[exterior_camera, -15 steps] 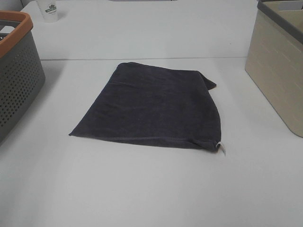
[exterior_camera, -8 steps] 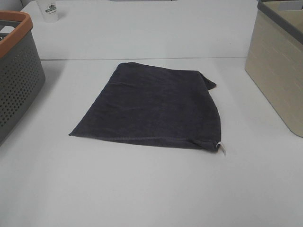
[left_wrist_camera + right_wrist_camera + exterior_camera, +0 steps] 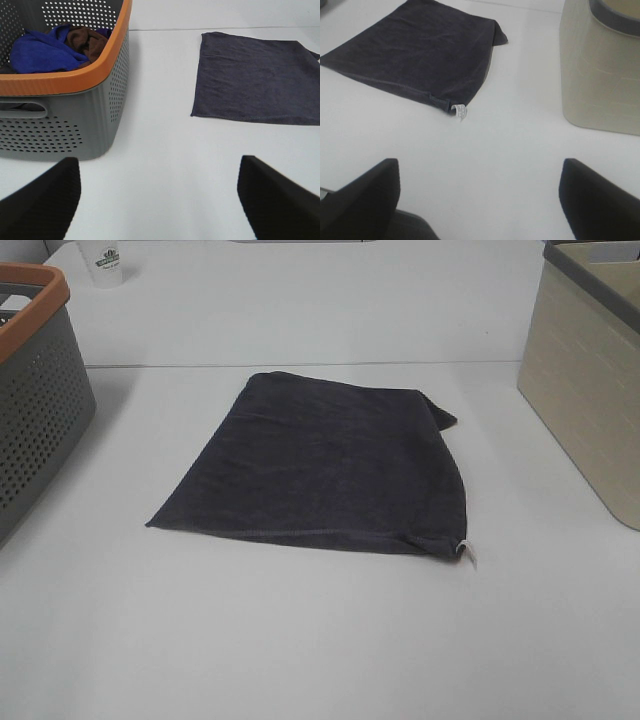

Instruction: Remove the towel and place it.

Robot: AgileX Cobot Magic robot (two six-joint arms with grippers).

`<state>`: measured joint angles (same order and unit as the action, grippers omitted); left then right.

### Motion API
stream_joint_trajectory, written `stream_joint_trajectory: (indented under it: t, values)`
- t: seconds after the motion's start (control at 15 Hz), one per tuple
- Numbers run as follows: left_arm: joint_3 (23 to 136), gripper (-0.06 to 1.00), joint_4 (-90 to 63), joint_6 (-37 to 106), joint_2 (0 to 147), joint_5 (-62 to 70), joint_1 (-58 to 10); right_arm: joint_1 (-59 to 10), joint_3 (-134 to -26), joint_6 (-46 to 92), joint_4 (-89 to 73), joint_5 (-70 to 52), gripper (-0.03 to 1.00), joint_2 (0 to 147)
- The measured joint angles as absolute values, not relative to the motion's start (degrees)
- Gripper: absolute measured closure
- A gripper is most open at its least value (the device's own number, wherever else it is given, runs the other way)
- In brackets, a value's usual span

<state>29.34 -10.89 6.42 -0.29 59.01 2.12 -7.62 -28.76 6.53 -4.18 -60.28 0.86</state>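
Note:
The dark charcoal-grey towel (image 3: 320,465) lies flat on the white table, folded over at its far right corner, with a small white tag (image 3: 467,553) at its near right corner. It also shows in the left wrist view (image 3: 255,77) and the right wrist view (image 3: 415,52), where the tag (image 3: 461,111) is plain. My left gripper (image 3: 157,200) is open and empty, well short of the towel's near left corner. My right gripper (image 3: 479,200) is open and empty, short of the tag corner. Neither gripper shows in the exterior high view.
A grey perforated basket with an orange rim (image 3: 35,390) stands at the left; it holds blue and brown cloths (image 3: 55,45). A beige bin (image 3: 590,380) stands at the right, also in the right wrist view (image 3: 600,65). A white cup (image 3: 105,262) stands far back left.

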Motion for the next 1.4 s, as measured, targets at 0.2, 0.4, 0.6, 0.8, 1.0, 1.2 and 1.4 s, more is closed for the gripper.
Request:
stream_joint_trajectory:
  t: [0.2, 0.4, 0.6, 0.8, 1.0, 1.2, 1.4]
  values:
    - [29.3, 0.15, -10.9, 6.2, -0.3, 59.1, 2.1, -7.6, -28.8, 6.6, -4.2, -60.3, 0.14, -0.2]
    - [29.3, 0.15, -10.3, 5.3, -0.3, 59.1, 2.1, -7.6, -28.8, 6.6, -4.2, -60.3, 0.14, -0.2]
    - [29.3, 0.15, -8.1, 4.3, -0.3, 59.1, 2.1, -7.6, -28.8, 6.6, -4.2, -60.3, 0.14, -0.2]
    - [29.3, 0.15, -7.5, 4.2, -0.3, 59.1, 2.1, -7.6, -28.8, 6.6, -4.2, -60.3, 0.14, -0.2]
    - [29.3, 0.15, -7.5, 4.2, -0.3, 59.1, 2.1, -7.6, -28.8, 6.6, -4.2, -60.3, 0.14, -0.2]
    - [29.3, 0.15, -7.5, 4.2, -0.3, 59.1, 2.1, -7.6, -28.8, 6.6, -4.2, -60.3, 0.14, -0.2]
    - [29.3, 0.15, -7.5, 4.2, -0.3, 59.1, 2.1, -7.6, -28.8, 6.6, -4.2, -60.3, 0.14, -0.2]
